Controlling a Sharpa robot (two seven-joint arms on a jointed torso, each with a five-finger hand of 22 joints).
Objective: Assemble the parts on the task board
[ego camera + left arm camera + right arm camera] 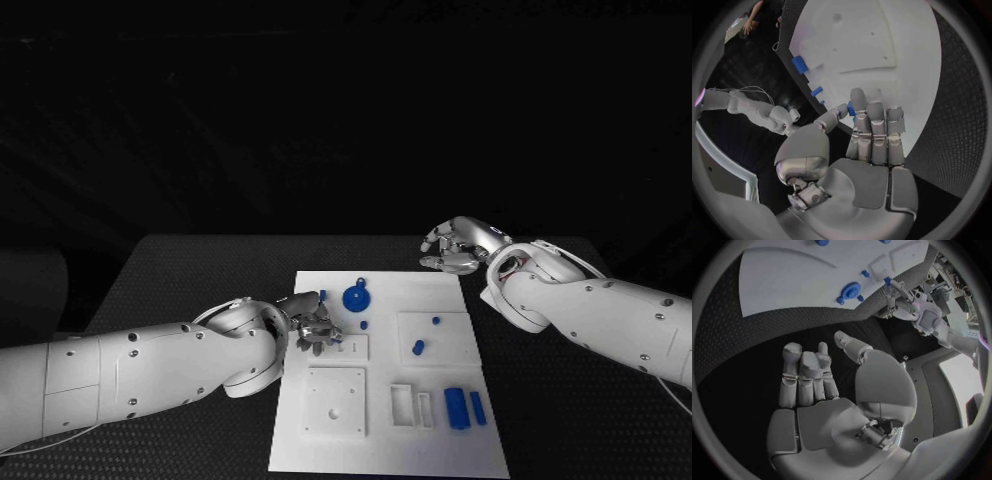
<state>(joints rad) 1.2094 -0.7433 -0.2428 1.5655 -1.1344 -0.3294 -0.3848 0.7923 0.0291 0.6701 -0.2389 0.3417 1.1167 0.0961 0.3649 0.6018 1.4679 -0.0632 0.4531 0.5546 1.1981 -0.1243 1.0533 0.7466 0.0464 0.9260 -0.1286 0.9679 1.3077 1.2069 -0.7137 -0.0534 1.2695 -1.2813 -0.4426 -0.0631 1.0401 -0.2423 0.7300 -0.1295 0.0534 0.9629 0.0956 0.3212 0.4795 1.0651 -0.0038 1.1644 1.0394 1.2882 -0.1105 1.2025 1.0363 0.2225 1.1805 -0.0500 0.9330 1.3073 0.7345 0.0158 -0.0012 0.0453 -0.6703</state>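
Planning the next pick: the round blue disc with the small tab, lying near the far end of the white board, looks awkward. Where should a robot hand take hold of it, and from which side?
Probably by the rim, from above. The blue disc lies flat on the task board, so only its edge and the small tab at its far side offer purchase. The right hand, open at the board's far edge, looks farther off; the left hand, at the left edge, is nearest.

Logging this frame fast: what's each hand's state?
Left hand: holds a small blue part at its fingertips.
Right hand: open, holding nothing.
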